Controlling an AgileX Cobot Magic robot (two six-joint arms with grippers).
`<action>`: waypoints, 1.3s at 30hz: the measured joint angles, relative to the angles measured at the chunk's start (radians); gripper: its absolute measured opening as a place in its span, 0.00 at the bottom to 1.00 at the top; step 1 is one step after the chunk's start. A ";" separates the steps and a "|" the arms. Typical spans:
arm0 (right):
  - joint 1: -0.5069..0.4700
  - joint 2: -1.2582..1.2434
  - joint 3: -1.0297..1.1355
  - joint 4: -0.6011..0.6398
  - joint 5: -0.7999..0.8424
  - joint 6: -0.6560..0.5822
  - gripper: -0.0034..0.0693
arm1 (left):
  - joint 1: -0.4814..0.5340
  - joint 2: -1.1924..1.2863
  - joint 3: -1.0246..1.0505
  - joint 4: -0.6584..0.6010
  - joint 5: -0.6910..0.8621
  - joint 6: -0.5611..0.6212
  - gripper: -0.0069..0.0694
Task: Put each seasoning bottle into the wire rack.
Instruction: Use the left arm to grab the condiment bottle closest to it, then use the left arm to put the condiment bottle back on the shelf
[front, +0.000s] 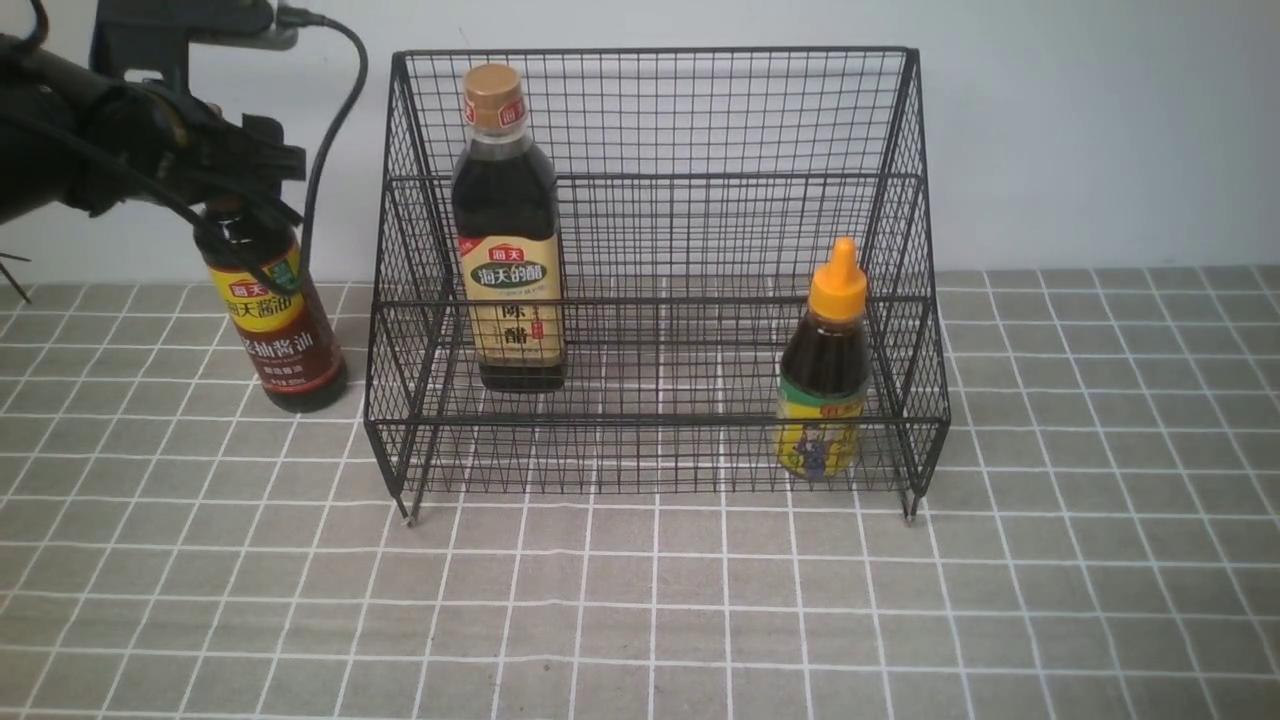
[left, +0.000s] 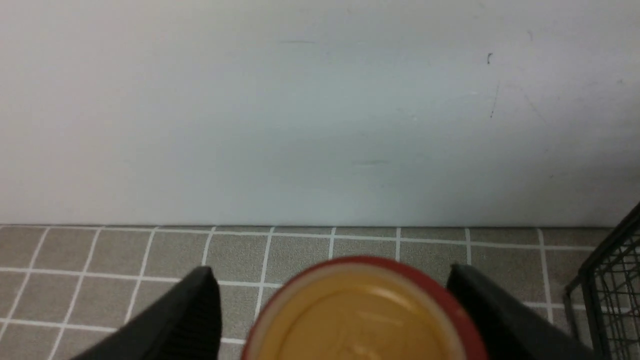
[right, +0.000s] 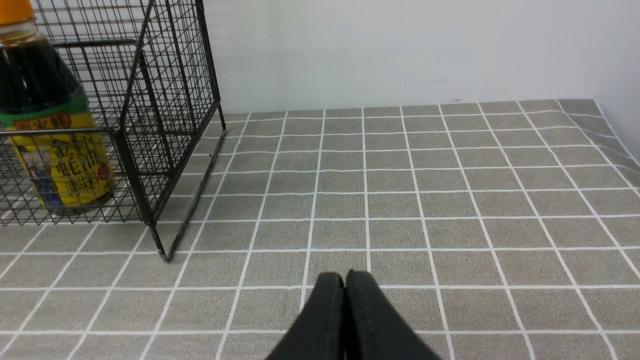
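Note:
The black wire rack stands at the back of the tiled table. A gold-capped bottle stands upright on its left side. The small squeeze bottle with the orange nozzle stands at its front right corner. The slim-necked bottle with the yellow-red label stands on the table left of the rack, leaning slightly. My left gripper is open around its neck and hides the cap. In the left wrist view the cap lies between the fingers, with a gap on one side. My right gripper is shut and empty.
A white wall runs close behind the rack and the bottle. A black cable hangs between my left arm and the rack's left side. The rack's corner shows in the left wrist view. The rack's right foot stands ahead of my right gripper.

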 joint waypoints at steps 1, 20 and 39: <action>0.000 0.000 0.000 0.000 0.000 0.000 0.03 | 0.000 0.003 0.000 -0.002 -0.002 -0.007 0.65; 0.000 0.000 0.000 0.000 0.000 0.000 0.03 | -0.005 -0.217 0.007 -0.030 0.073 -0.021 0.43; 0.000 0.000 0.000 0.000 0.000 0.000 0.03 | -0.168 -0.249 -0.358 -0.027 0.089 -0.107 0.43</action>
